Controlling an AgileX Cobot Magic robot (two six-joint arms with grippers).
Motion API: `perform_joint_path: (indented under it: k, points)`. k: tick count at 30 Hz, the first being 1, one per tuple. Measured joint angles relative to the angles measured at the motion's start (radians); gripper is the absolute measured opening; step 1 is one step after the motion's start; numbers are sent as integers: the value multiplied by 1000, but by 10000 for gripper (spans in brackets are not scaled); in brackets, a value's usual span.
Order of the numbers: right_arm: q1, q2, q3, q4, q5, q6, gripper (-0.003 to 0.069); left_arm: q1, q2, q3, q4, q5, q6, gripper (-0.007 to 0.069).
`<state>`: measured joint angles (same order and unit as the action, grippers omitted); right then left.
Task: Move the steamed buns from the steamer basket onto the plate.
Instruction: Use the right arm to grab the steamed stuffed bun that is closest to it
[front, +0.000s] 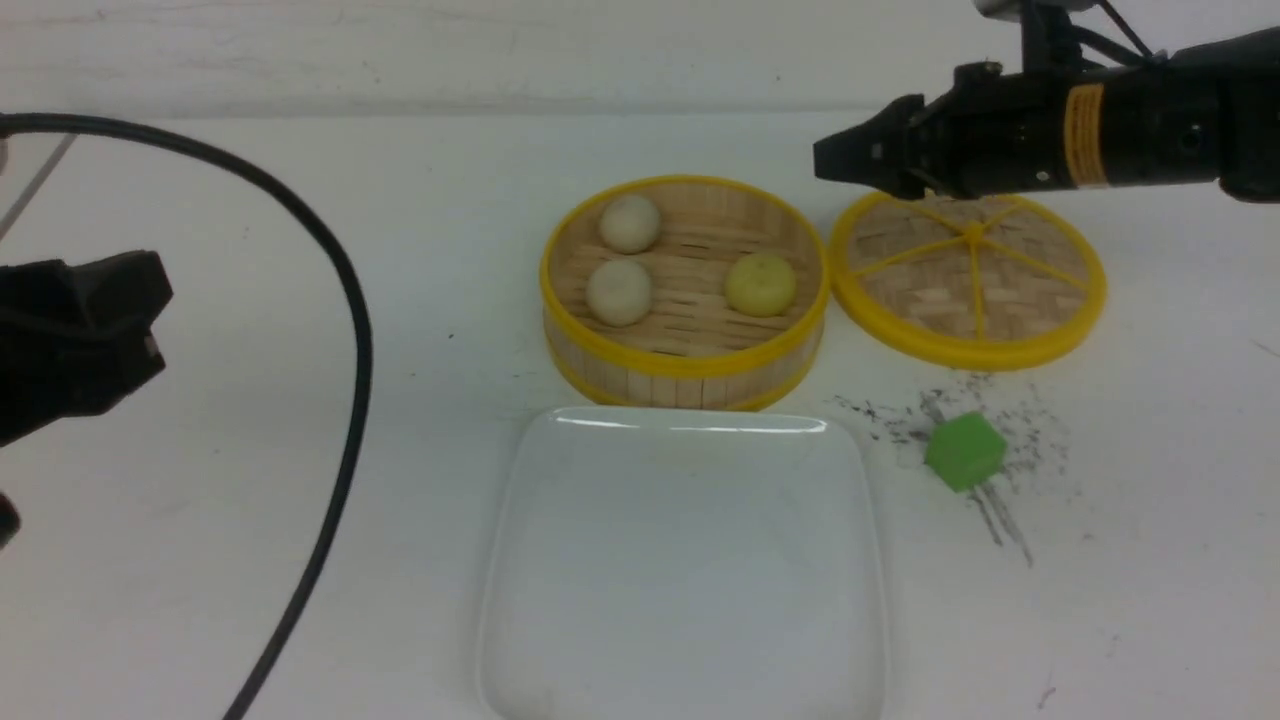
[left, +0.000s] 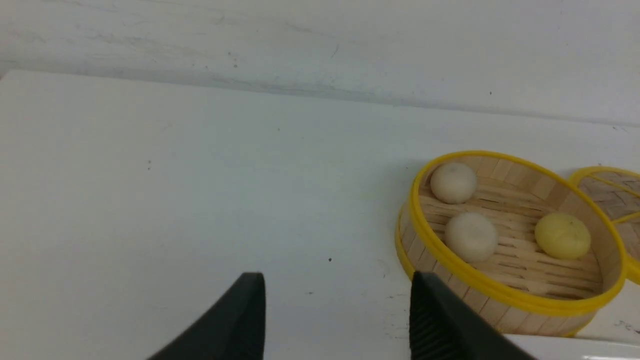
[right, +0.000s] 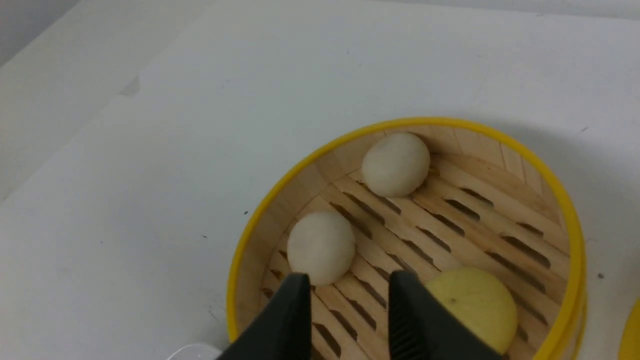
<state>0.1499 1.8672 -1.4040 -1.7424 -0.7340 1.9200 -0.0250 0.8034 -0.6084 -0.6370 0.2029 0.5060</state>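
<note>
The steamer basket (front: 685, 375) stands mid-table and holds three steamed buns: two off-white ones (front: 630, 223) (front: 619, 292) on its left and a pale yellow one (front: 761, 284) on its right. Just in front of it lies the white plate (front: 685, 560), bare. My right gripper (front: 825, 160) hangs above the basket's far right rim. In its wrist view the right gripper (right: 350, 279) is open over the slats, between an off-white bun (right: 321, 246) and the yellow bun (right: 475, 305), holding nothing. My left gripper (left: 337, 282) is open and empty, left of the basket (left: 500, 295).
The flat woven lid (front: 968, 280) lies right of the basket, under my right arm. A green cube (front: 964, 451) sits on dark scuff marks in front of the lid. A black cable (front: 350, 330) curves across the table's left side. A wall closes off the far edge.
</note>
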Motion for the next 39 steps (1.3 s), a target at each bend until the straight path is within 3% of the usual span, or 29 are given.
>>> perform_joint_path:
  k: [7,11,14,26,31,36,39]
  points:
    - [10,102,-8,0,-45,-6,243,0,33,0,-2,10,6,409]
    - [-4,99,-8,0,-199,-69,243,0,33,0,-3,-3,35,409]
    - [-17,80,-9,0,-226,-115,243,0,33,0,-5,-2,43,409]
    - [20,76,-37,0,69,-166,251,0,34,0,-6,7,46,409]
    - [42,76,-37,0,132,-169,328,0,34,0,-6,7,46,409]
    - [46,92,-37,0,176,-160,521,0,34,0,-6,7,46,409]
    - [46,96,-37,0,155,-138,546,0,34,0,-6,9,46,409]
